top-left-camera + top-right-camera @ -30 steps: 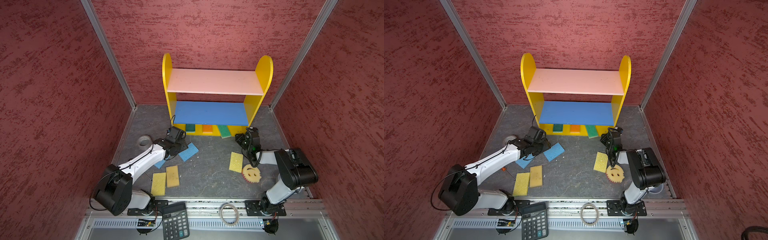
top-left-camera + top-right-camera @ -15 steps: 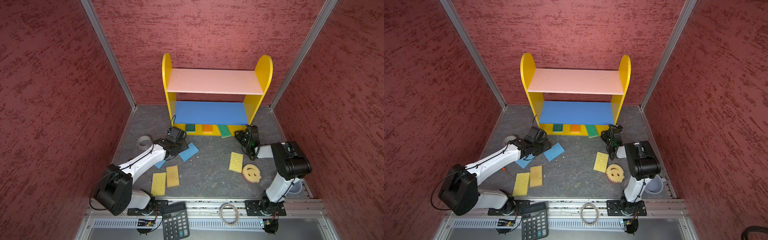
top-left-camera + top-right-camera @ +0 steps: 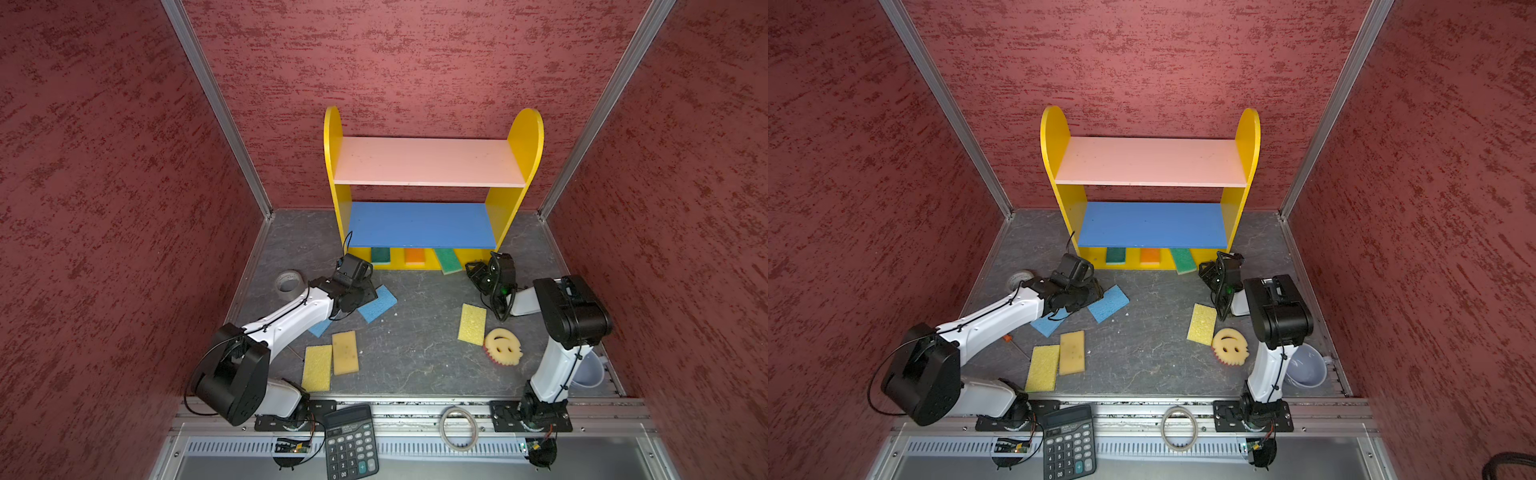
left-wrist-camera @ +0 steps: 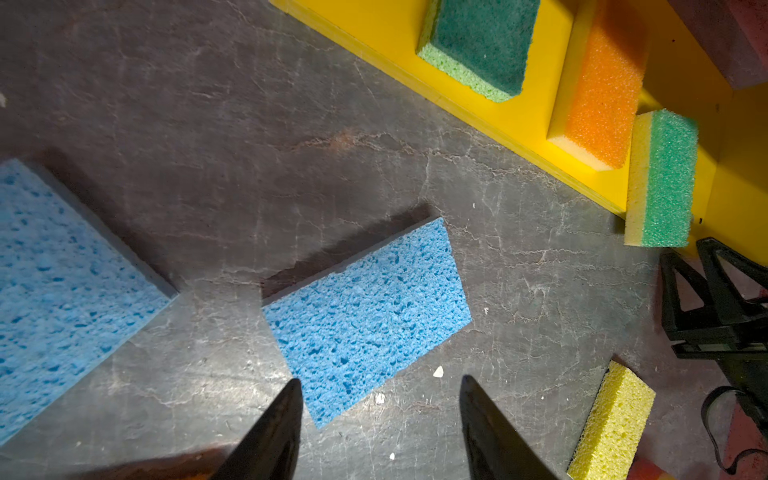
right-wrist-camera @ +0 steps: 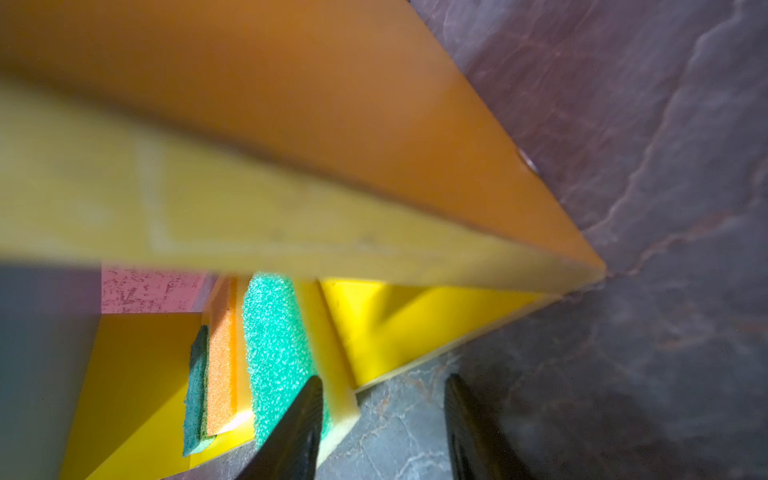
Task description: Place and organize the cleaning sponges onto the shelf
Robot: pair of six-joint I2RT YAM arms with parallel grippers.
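A: How is the left claw (image 4: 380,384) seen to stand?
B: It is held open and nothing is gripped. Its fingers are spread over one corner of a blue sponge (image 4: 368,320), which is laid flat on the desk (image 4: 249,145). In both top views its long axis is set on a diagonal, from near left to far right.
A: And the right claw (image 5: 384,379)?
B: It is parted too, and nothing is held; bare desk is seen between the fingers. One finger is placed just beside the light green sponge (image 5: 276,353). Whether that sponge is touched cannot be told.
A: How is that sponge laid?
B: It is set askew on the yellow bottom board of the shelf (image 3: 525,137), green face up, long axis roughly front to back. Its near end juts over the board's front edge.
A: How many sponges are counted?
B: Nine. Three are seen on the bottom board: a dark green sponge (image 3: 380,255), an orange sponge (image 3: 414,257) and the light green one. The first two are pointed straight into the shelf. Six are seen on the desk: two blue, three yellow and one round smiley sponge (image 3: 503,346), face up. The second blue sponge (image 3: 320,329) is partly covered by the left arm.
A: How are the yellow ones pointed?
B: A yellow sponge (image 3: 317,368) and a tan sponge (image 3: 345,352) are laid side by side, touching, at the front left, long axes front to back. The third yellow sponge (image 3: 472,324) is laid likewise on the right, just beside the smiley.
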